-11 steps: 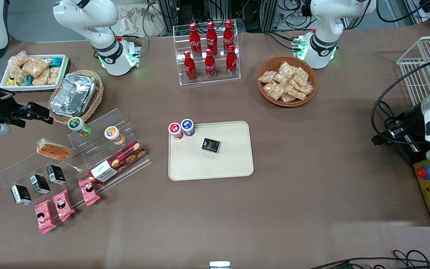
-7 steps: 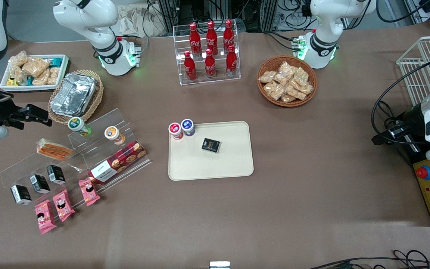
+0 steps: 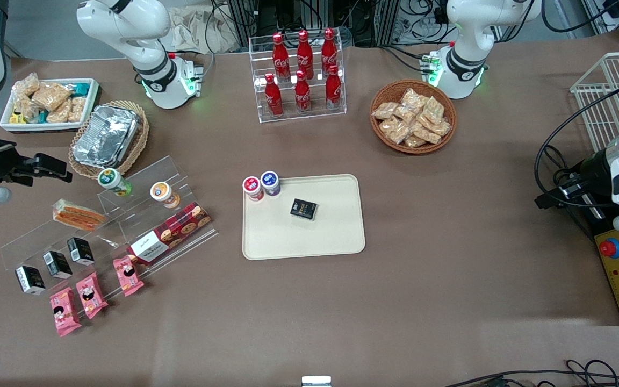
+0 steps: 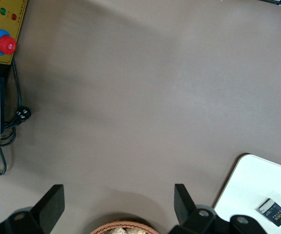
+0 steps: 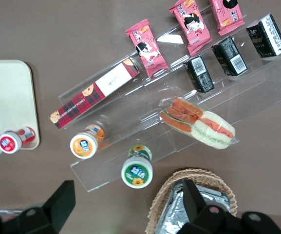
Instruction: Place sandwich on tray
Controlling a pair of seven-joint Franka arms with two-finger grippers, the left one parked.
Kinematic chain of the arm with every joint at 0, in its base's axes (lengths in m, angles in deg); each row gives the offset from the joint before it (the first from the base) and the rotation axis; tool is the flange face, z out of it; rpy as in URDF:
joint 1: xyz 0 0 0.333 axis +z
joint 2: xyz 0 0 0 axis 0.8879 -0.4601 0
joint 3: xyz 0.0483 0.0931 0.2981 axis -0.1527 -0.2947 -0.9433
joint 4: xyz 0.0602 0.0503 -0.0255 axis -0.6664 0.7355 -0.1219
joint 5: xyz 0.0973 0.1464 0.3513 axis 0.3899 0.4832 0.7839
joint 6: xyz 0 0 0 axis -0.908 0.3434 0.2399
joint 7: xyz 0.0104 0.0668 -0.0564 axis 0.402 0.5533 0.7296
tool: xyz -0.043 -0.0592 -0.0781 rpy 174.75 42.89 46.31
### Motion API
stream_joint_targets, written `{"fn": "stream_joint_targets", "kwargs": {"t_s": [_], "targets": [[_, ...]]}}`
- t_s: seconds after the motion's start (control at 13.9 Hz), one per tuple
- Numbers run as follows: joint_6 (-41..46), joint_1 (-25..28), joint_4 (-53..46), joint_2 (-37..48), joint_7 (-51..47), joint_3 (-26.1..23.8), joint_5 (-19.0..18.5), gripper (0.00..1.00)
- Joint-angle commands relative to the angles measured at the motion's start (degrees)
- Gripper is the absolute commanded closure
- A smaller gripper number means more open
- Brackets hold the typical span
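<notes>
Since the earlier frames, drifted slightly nearer to the front camera and toward the working arm's end of the bench: the gripper, hovering above the brown surface, fingers spread wide, nothing between them. Well apart from the sandwich, wrapped and lying untouched on the upper step of the clear acrylic stand, with a green-lidded cup and an orange-lidded cup close by. Near mid-bench, the tray, carrying a small black box, two little cups at one corner. Beside the gripper, a foil container in a wicker basket.
</notes>
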Motion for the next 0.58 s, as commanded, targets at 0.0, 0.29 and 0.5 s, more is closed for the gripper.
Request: {"fn": "stream_joint_targets", "kwargs": {"t_s": [0.0, 0.29, 0.5], "targets": [[0.68, -2.55, 0.42, -0.24, 4.67, -0.42, -0.86, 0.01], [-1.51, -3.35, 4.9, 1.25, 11.17, -0.34, -0.95, 0.01], [-3.28, -4.67, 9.22, 2.84, 10.4, -0.34, -0.16, 0.01]]}}
